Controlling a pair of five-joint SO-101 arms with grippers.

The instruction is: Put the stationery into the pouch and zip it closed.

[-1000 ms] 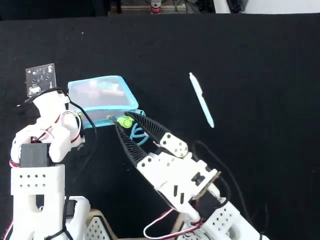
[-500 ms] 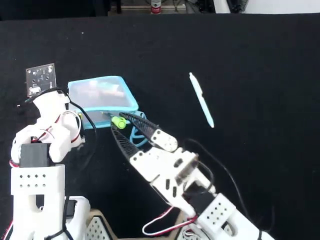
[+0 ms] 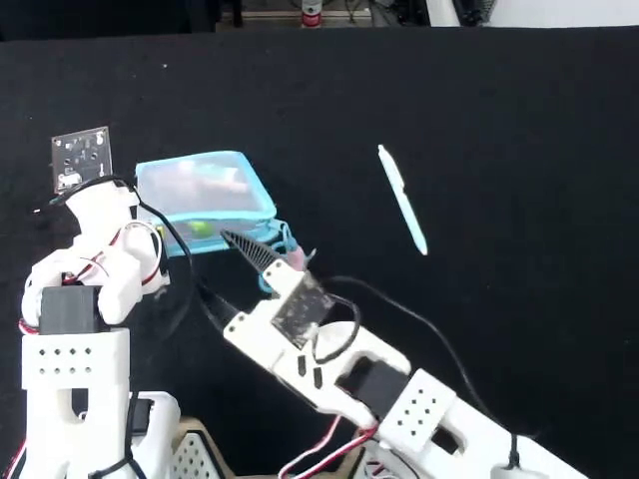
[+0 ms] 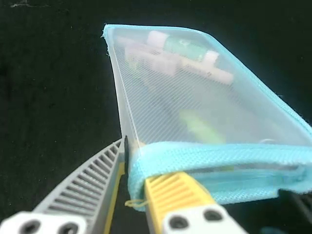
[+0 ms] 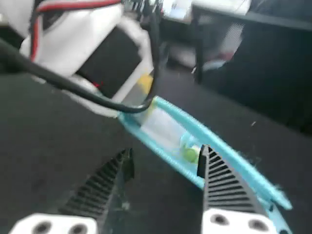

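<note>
2 grippers, 1 pouch [image 3: 205,185] and 1 loose pen [image 3: 402,200] logged.

Pouch: held up at a mouth corner over the black bench [image 3: 499,110] toward its left side, showing blue trim and clear mesh. Holding a green marker [image 3: 200,228] just inside the mouth, plus paler pieces [image 4: 185,48] at the far end.

Left gripper [image 4: 136,163]: clamping tight on the blue zip edge at 1 corner of the mouth, with 1 finger on each side of the fabric.

Right gripper [image 3: 213,263]: hovering just in front of the mouth, fingers spread apart and grasping nothing, pointing toward the green marker.

Pen, white and light blue: lying on the bench to the right of the pouch, well apart from it and outside it.

Zip: standing open along the mouth.
</note>
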